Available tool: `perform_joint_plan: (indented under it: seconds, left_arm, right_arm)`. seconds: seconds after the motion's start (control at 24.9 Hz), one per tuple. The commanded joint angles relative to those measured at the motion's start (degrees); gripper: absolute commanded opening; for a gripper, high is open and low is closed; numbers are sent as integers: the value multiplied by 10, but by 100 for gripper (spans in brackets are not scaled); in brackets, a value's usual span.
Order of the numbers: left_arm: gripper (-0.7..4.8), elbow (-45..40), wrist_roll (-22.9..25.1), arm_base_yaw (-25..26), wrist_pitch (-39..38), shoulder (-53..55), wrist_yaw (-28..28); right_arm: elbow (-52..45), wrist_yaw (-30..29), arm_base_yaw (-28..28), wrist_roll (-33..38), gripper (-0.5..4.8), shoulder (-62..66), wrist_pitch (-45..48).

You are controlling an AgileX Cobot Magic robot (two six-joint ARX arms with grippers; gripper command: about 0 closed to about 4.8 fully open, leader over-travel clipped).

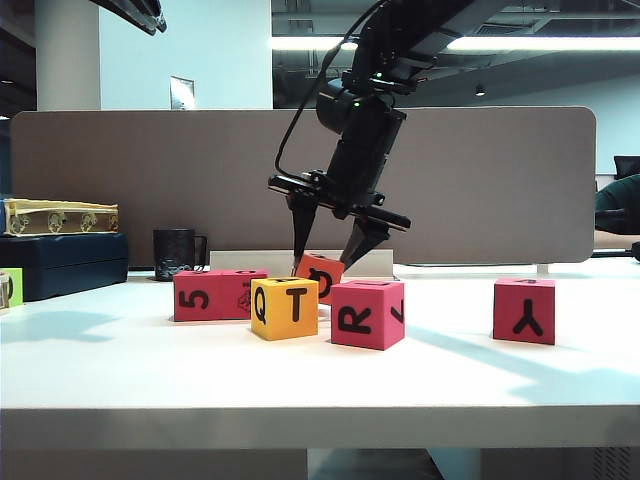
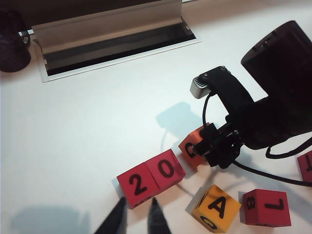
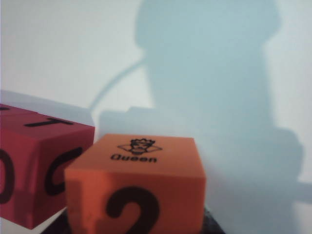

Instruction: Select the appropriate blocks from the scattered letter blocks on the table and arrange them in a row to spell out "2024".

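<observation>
Left to right on the white flat surface [image 1: 120, 350]: two pinkish-red matte cubes touch side by side, reading "2" [image 2: 137, 185] and "0" [image 2: 166, 169] on top in the left wrist view. That is the start of the row.

The left gripper [image 2: 136, 219] is held well above the cubes, fingers close together with a thin gap and nothing between them. It shows in its own wrist view and partly at the upper left edge of the exterior view.

Next right, the small orange matte cube [image 1: 320, 276] is tilted, one edge off the surface, just behind the yellow matte cube marked Q and T [image 1: 285, 308].

The right gripper [image 1: 330, 262] comes down from above and straddles the orange cube, one finger on each side, clamped on it. Its wrist view shows a "2" face and a "Queen" face on that cube.

Key relation: the open slot is just right of the "0" cube, and the orange cube lies beside it, slightly off and rotated. Judgement: the right arm is nearer and needs to square the cube flush to the "0".

The pinkish-red cube marked Y [image 1: 525, 311] stands well apart at far right.
</observation>
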Motion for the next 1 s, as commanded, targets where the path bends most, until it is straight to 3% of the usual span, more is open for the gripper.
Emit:
perform_joint_plan:
  seconds: [0.04,0.28,0.84,1.0]
  left_arm:
    - [53,2,0,0,5,-3,2]
    - [53,2,0,0,0,-3,2]
    - [53,2,0,0,0,-3,2]
    - [53,2,0,0,-1,-3,2]
  right_arm:
    - [2,-1,5,0,265,-2,16]
    - [2,-1,5,0,288,-2,12]
    - [2,-1,7,1,289,-2,-4]
    - [2,-1,7,1,338,-2,-4]
